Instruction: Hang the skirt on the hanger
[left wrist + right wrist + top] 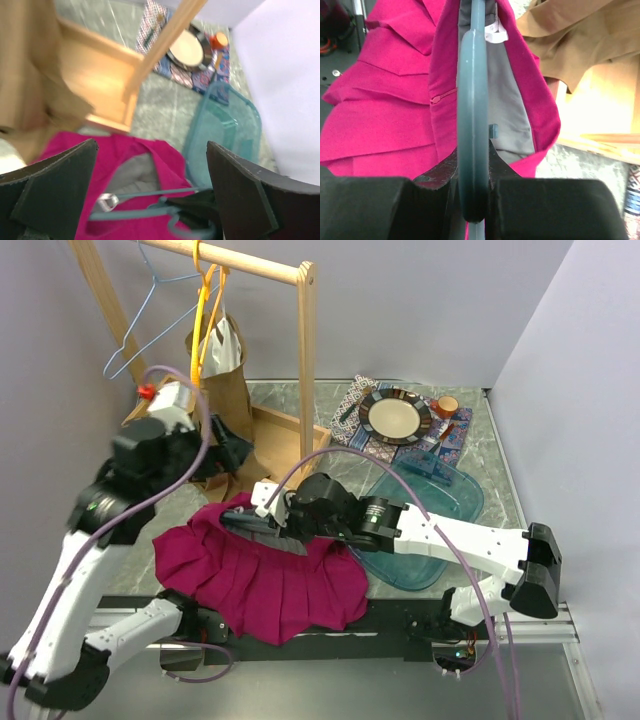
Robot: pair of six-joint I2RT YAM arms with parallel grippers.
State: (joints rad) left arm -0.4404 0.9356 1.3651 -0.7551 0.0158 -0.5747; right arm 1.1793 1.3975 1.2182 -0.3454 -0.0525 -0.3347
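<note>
A magenta pleated skirt (260, 580) lies spread on the table near the front edge. A blue-grey plastic hanger (472, 125) lies across its waist opening, where grey lining shows. My right gripper (472, 165) is shut on the hanger's thick bar, over the skirt (395, 115). In the left wrist view the hanger (150, 192) and a white tag (106, 201) lie on the skirt (165, 165). My left gripper (151, 146) hangs open above the waistband with nothing between its fingers. From above, the left gripper (235, 452) is just behind the skirt and the right gripper (290, 525) is at the waist.
A wooden clothes rack (305, 360) stands at the back left with a brown garment (225, 370), an orange hanger (203, 320) and a blue wire hanger (150, 320). On the right lie a teal tray (440, 510), a plate (397, 416) and an orange cup (447, 405).
</note>
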